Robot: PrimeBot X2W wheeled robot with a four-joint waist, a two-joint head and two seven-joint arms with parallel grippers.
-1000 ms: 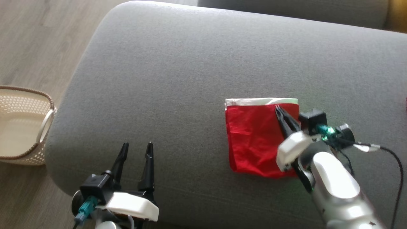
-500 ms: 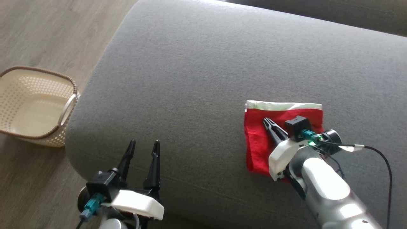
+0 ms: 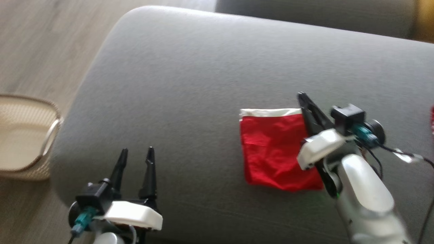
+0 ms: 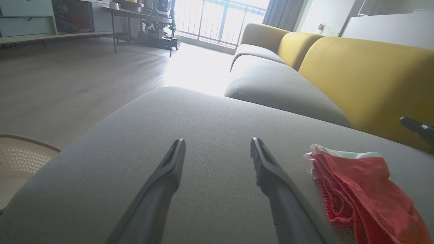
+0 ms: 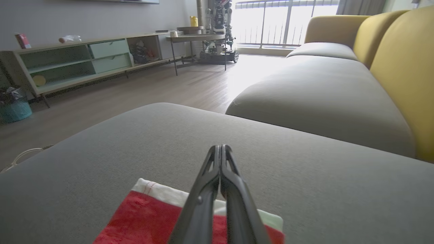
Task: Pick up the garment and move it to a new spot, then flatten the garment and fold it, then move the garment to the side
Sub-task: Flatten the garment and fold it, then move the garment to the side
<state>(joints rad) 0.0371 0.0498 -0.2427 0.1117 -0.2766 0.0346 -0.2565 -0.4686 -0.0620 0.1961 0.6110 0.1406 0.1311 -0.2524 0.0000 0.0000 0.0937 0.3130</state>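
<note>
The folded red garment (image 3: 274, 149) lies flat on the grey cushion (image 3: 190, 84), right of the cushion's middle and toward its front edge, with its white band along the far side. The right gripper (image 3: 301, 96) has its 2 fingers pressed together. They slant over the garment's right edge, tips past the white band and above bare cushion; whether they touch the cloth I cannot tell. The left gripper (image 3: 137, 150) hangs over the cushion's front-left corner, its 2 fingers spread, well apart from the garment. A cream perforated basket (image 3: 20, 135) stands on the wood floor just beside the cushion's left end; its pale inner wall and bottom show, blurred.
</note>
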